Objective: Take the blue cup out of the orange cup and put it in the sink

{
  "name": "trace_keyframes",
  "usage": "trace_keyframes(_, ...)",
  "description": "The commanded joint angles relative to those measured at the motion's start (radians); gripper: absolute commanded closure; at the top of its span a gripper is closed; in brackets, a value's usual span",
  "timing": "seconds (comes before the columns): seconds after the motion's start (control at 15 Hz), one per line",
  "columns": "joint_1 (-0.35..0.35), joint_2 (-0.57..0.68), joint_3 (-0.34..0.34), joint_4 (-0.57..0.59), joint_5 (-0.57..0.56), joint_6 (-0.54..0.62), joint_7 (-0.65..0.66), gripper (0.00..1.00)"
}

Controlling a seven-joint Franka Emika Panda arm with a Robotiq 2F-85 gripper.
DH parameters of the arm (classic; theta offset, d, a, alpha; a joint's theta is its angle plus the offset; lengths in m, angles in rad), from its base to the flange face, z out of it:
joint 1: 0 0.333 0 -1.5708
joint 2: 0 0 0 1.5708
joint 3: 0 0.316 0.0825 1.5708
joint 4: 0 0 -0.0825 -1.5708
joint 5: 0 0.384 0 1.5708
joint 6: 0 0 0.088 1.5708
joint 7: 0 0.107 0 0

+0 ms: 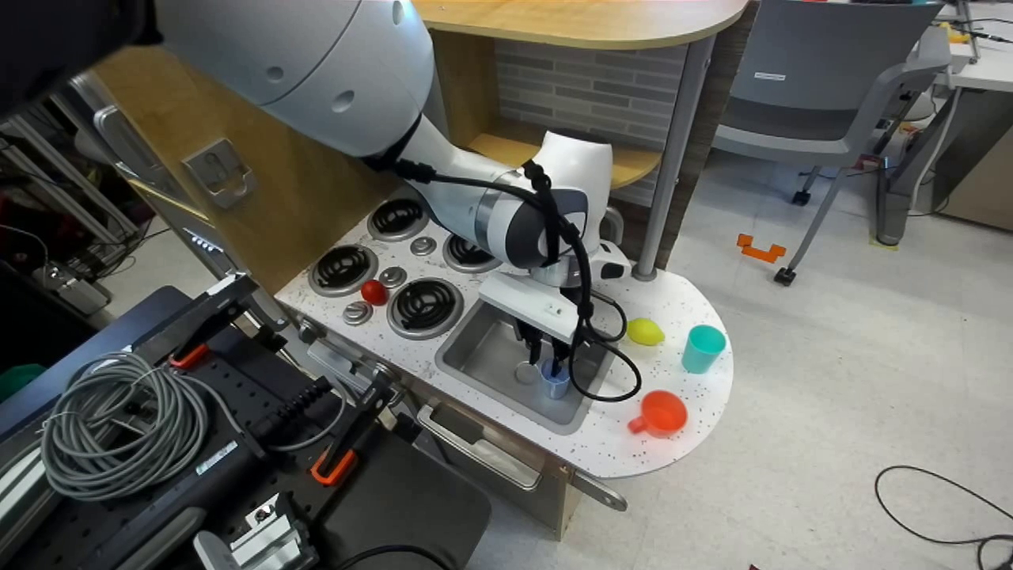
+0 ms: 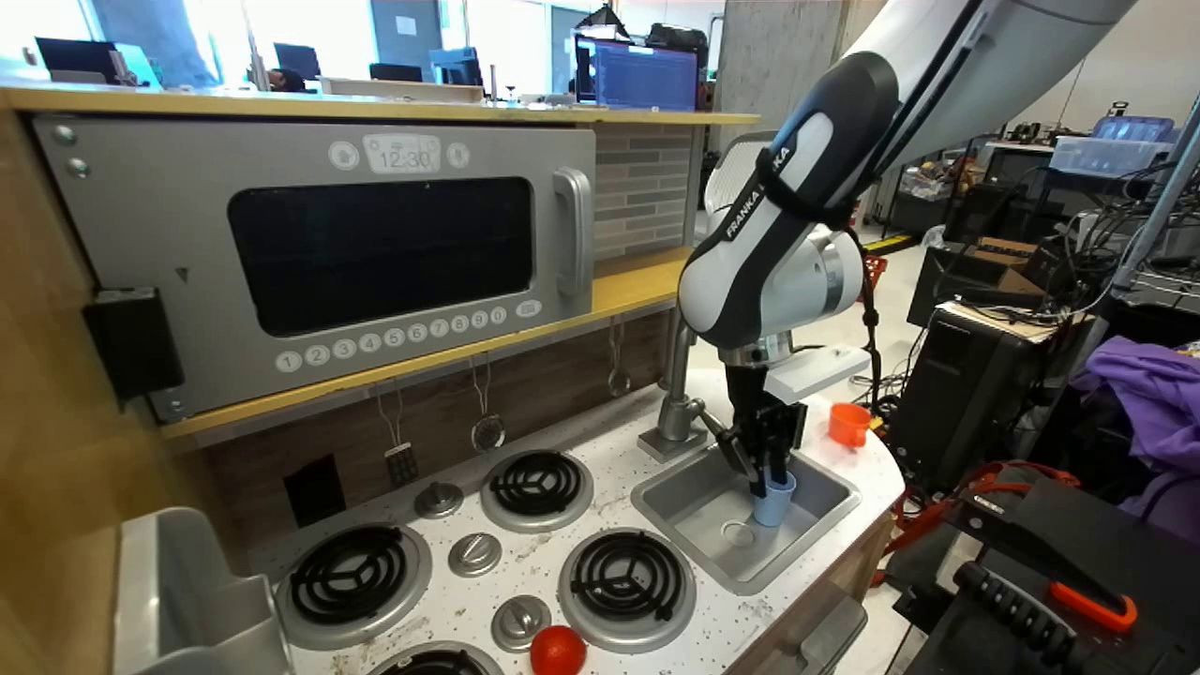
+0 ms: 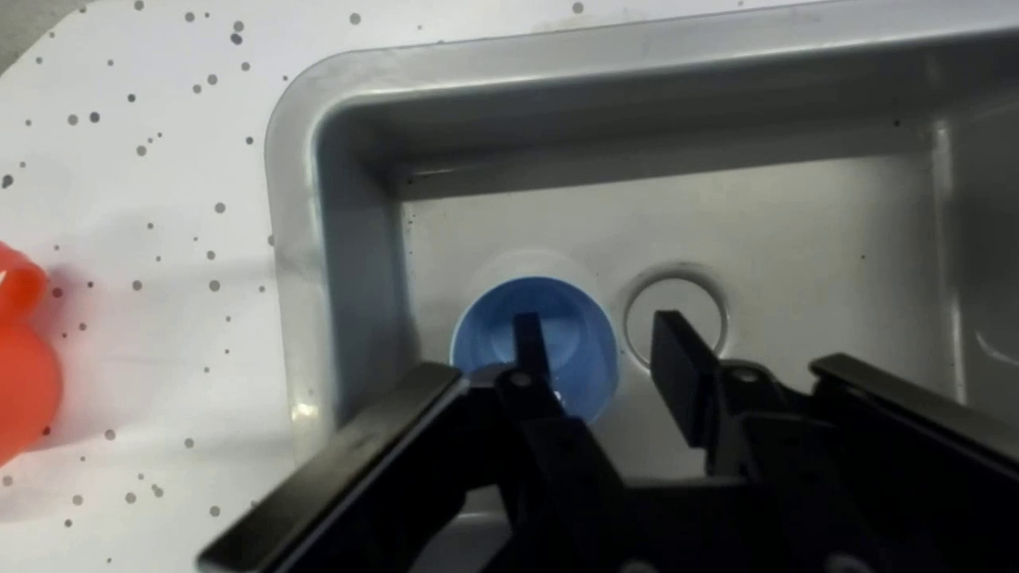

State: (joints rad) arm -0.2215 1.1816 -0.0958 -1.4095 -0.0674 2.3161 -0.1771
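The blue cup (image 1: pixel 555 385) stands upright on the floor of the grey metal sink (image 1: pixel 455 358), beside the round drain. It also shows in an exterior view (image 2: pixel 772 507) and in the wrist view (image 3: pixel 585 354), where its open mouth faces the camera. My gripper (image 3: pixel 599 338) is open. One finger is over or inside the cup's mouth; the other is outside it, over the drain. The gripper also shows in both exterior views (image 1: pixel 546 360) (image 2: pixel 769 476). The orange cup (image 1: pixel 663 413) stands on the counter beside the sink, apart from the blue cup, also in an exterior view (image 2: pixel 848 426).
A yellow lemon (image 1: pixel 645 332) and a teal cup (image 1: pixel 703 349) are on the counter near the sink's end. A faucet (image 2: pixel 677 417) stands behind the sink. A red ball (image 1: pixel 374 292) lies among the stove burners. A shelf with a toy microwave (image 2: pixel 375 253) overhangs the stove.
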Motion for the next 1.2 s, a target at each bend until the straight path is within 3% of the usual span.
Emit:
trace_keyframes(0.0,-0.009,-0.042,0.017,-0.071,0.008,0.084,-0.008,0.28)
trace_keyframes(0.27,-0.026,-0.096,0.027,-0.173,0.027,0.203,-0.005,0.01)
trace_keyframes(0.8,-0.097,-0.303,0.062,-0.521,0.058,0.449,-0.051,0.00)
trace_keyframes(1.13,-0.288,-0.500,0.199,-0.770,0.120,0.609,-0.164,0.00)
